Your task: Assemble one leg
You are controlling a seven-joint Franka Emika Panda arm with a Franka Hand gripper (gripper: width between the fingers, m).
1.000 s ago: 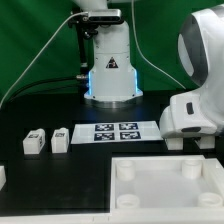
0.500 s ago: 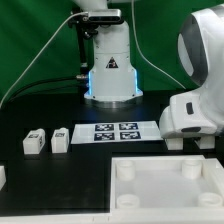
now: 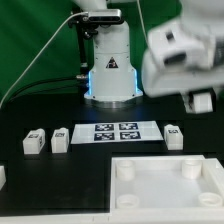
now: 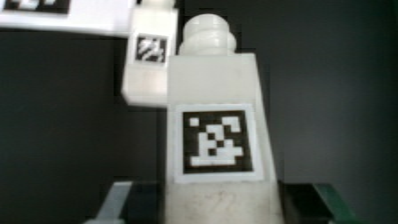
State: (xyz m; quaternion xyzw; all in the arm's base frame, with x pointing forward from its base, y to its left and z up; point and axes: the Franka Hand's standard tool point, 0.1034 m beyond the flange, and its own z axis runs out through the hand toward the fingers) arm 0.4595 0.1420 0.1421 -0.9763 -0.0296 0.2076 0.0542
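Observation:
In the wrist view my gripper (image 4: 222,206) is shut on a leg (image 4: 217,110). It is a white block with a tag on its face and a rounded peg at the far end. A finger (image 4: 135,200) stands on each side of it. A second leg (image 4: 150,58) lies on the black table beyond it. In the exterior view the arm is blurred at the upper right, and the gripper (image 3: 203,100) hangs above the table. The held leg shows there as a blurred white block. Three loose legs (image 3: 174,136) (image 3: 60,139) (image 3: 35,142) stand beside the marker board (image 3: 115,131).
A large white square panel (image 3: 166,196) with round corner sockets lies at the front. The robot's base (image 3: 110,70) stands behind the marker board. Another white piece (image 3: 2,177) shows at the exterior view's left edge. A green curtain closes the back.
The arm has risen, now blurred with motion. This uncovers a leg standing on the table right of the marker board.

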